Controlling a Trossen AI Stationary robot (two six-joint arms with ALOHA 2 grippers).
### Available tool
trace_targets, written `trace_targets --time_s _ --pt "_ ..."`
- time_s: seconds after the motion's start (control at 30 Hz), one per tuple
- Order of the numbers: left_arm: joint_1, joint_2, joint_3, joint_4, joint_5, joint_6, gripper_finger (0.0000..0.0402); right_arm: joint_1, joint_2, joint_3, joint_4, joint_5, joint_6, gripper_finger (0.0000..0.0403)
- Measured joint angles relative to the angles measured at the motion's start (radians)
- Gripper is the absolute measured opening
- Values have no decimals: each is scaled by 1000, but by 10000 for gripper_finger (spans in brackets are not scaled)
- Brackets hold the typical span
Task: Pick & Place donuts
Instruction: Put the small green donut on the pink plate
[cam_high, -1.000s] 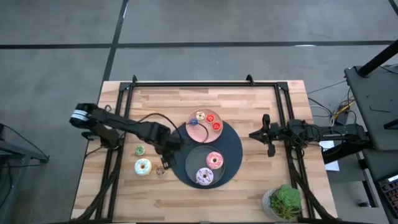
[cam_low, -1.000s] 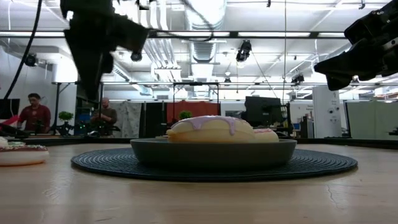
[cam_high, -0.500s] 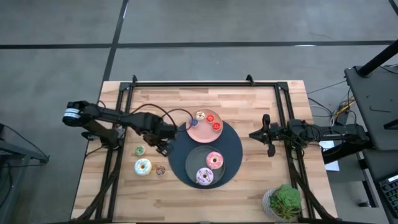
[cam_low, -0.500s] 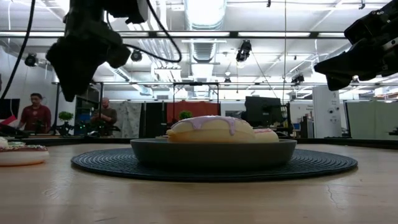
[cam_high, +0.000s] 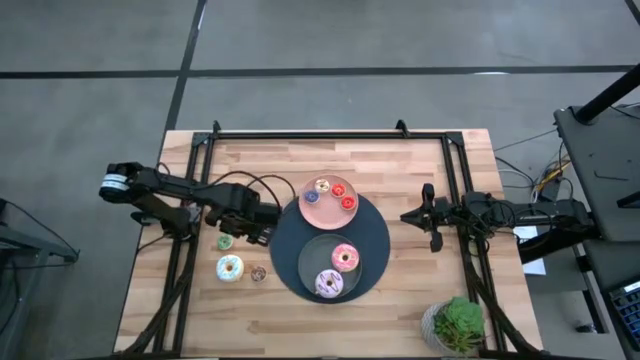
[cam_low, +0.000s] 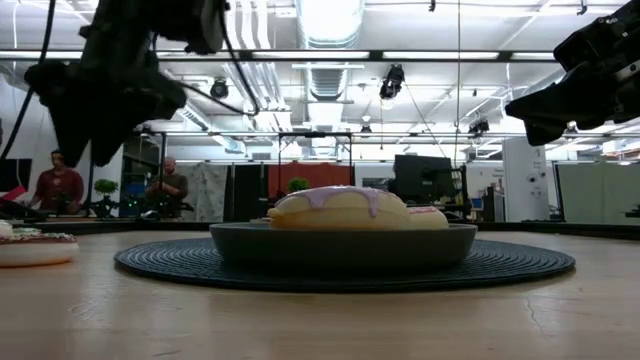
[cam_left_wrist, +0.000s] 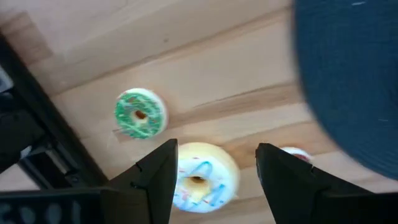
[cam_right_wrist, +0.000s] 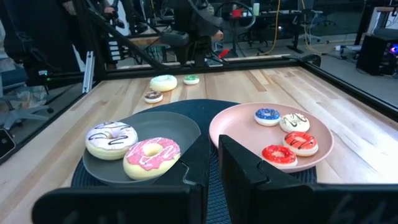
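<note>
On the dark grey plate lie a pink donut and a lilac donut. The pink plate holds a blue, a pale and two red tiny donuts. On the bare wood to their left lie a green donut, a white sprinkled donut and a tan one. My left gripper hangs open and empty above the white sprinkled donut, beside the green one. My right gripper waits shut to the right of the plates.
Both plates sit on a round dark mat in the table's middle. A black frame rail runs along the table's left side near the loose donuts. A potted plant stands at the near right corner. People show in the room beyond.
My left gripper has drawn back from beside the tan donut, moving a short way toward the table's far and left edges, and now hangs by the green donut. No donut has moved.
</note>
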Motion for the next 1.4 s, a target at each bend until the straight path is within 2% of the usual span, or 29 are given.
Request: trace_targets --time_s 0.27,0.37,0.67,0.93,1.2,1.4 --pt "-46 -57 -72 14 4 -18 193 0 0 0 0 0 0 29" --pt "-64 -98 -92 12 -22 -29 208 0 0 0 0 0 0 29" --pt "-86 -201 -177 3 -17 -60 255 0 0 0 0 0 0 29" --pt "-92 -265 -266 40 -12 -67 257 0 0 0 0 0 0 29" --pt "-92 -278 -371 161 -12 -56 257 0 0 0 0 0 0 29" --pt "-91 -278 -418 187 -13 -41 257 0 0 0 0 0 0 29"
